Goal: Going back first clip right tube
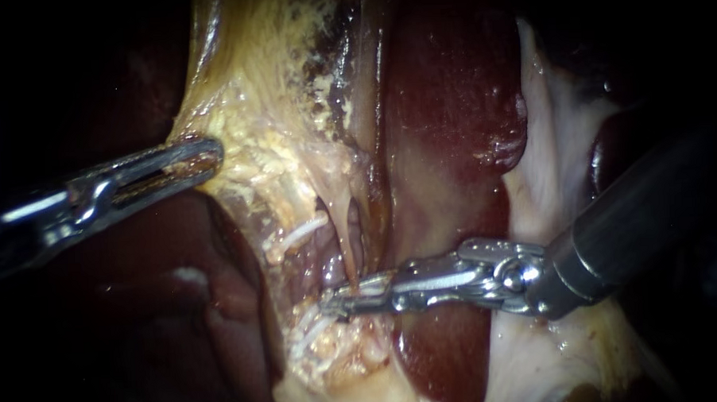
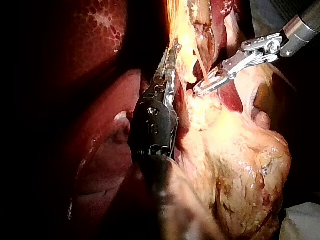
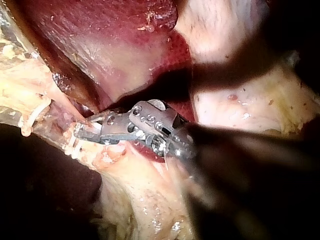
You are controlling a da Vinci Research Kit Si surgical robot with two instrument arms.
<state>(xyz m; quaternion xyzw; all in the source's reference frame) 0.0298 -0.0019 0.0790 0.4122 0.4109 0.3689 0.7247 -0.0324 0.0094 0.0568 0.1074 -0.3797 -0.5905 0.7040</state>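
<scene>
The right instrument (image 1: 334,303) has its jaws standing a narrow gap apart, lying level across the foot of the right tube (image 1: 349,237). This pale, thin tube runs down from the yellow fatty tissue (image 1: 276,108) and meets the jaw tips. Metal and wet glare blend together there, so what sits on the tube at that spot cannot be made out, nor whether both jaws touch it. In the left wrist view the same jaws (image 2: 206,87) form a small open loop at the tube's lower end. In the right wrist view (image 3: 82,131) their tips are partly sunk among pale strands.

The left instrument (image 1: 206,157) has its jaws closed on the edge of the fatty tissue, which draws out toward them. In its own wrist view the tips (image 2: 171,55) are buried in that tissue.

Behind the right instrument's jaws lies the dark red liver (image 1: 450,86). Both shafts run off into darkness.
</scene>
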